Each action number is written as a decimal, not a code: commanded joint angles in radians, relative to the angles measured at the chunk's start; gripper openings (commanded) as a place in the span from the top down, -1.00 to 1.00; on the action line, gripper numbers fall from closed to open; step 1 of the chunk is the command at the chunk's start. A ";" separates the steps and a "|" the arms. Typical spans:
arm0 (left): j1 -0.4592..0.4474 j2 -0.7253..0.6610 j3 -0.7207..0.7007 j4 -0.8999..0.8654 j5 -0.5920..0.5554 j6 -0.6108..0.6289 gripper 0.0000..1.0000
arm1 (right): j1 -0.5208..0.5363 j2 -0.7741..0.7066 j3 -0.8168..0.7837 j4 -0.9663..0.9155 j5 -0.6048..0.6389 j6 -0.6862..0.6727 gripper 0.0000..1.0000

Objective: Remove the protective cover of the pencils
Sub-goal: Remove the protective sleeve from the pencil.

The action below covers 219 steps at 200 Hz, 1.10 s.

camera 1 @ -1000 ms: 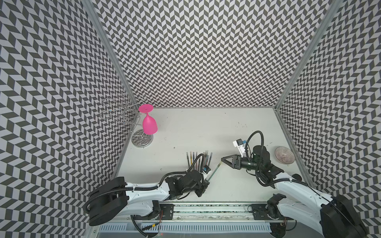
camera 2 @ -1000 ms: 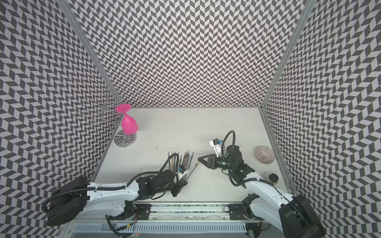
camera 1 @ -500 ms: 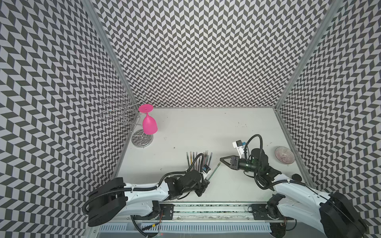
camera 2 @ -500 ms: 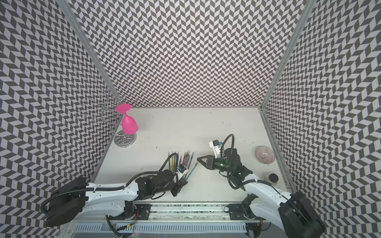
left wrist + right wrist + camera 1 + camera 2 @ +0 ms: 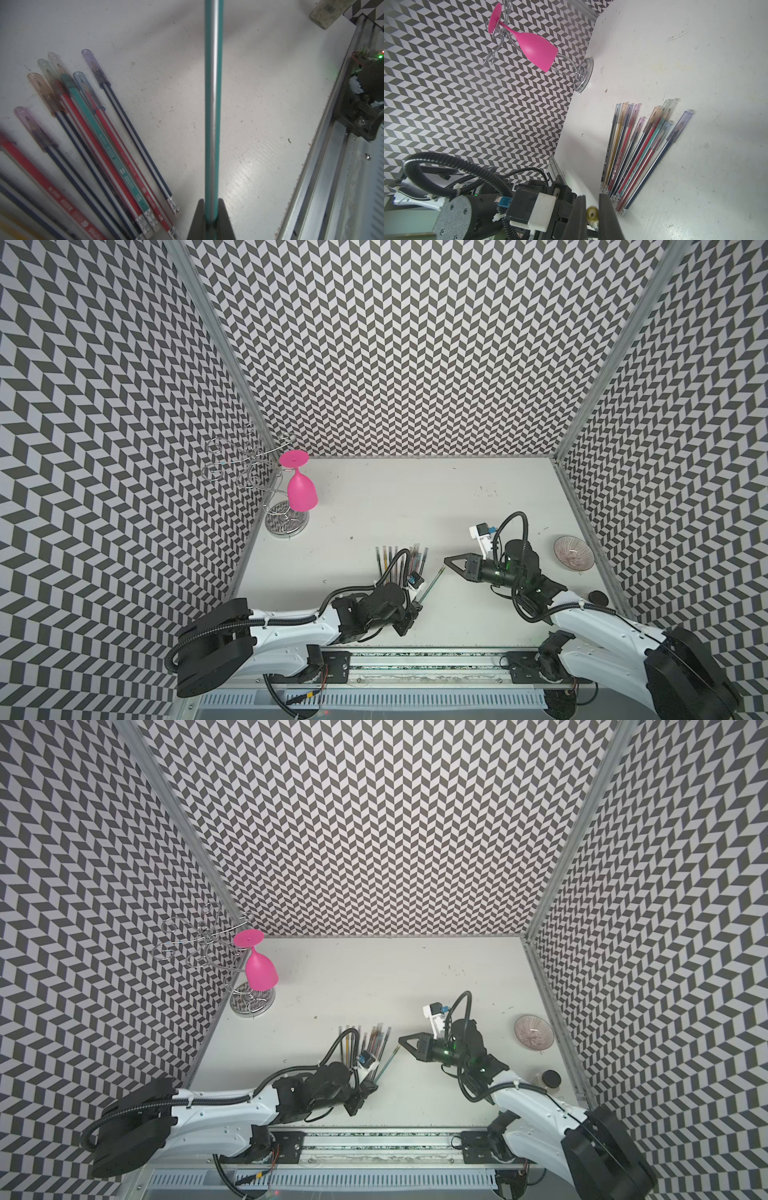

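White table [image 5: 415, 497]. We find left arm [image 5: 291, 626] and right arm [image 5: 582, 614] low, converging. Left claw [image 5: 211, 204] clamps a pencil [image 5: 212, 104]; right claw [image 5: 592, 196] pinches its cap [image 5: 592, 214].

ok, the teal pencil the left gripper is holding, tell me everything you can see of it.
Long, thin teal pencil with a silvery stripe down its glossy body. The left gripper is shut on one end; it slants away toward the right gripper, apart from the other pencils lying on the table. Its far end carries a pale yellowish cap, seen end-on between the right fingers, which look closed on it.
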 commanded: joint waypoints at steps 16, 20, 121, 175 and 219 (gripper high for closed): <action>-0.008 -0.019 0.011 0.014 0.000 0.014 1.00 | -0.014 -0.008 0.086 -0.029 0.079 -0.027 0.90; -0.008 -0.019 0.010 0.014 0.000 0.013 1.00 | -0.015 -0.007 0.092 -0.036 0.081 -0.030 0.91; -0.008 -0.032 0.006 0.011 -0.012 0.009 1.00 | -0.106 -0.018 0.138 -0.087 0.065 -0.056 0.94; -0.008 -0.030 0.010 0.002 -0.039 -0.002 1.00 | -0.149 -0.039 0.140 -0.093 0.057 -0.059 0.95; -0.008 -0.026 0.015 -0.017 -0.079 -0.016 1.00 | -0.169 -0.054 0.139 -0.094 0.062 -0.053 0.95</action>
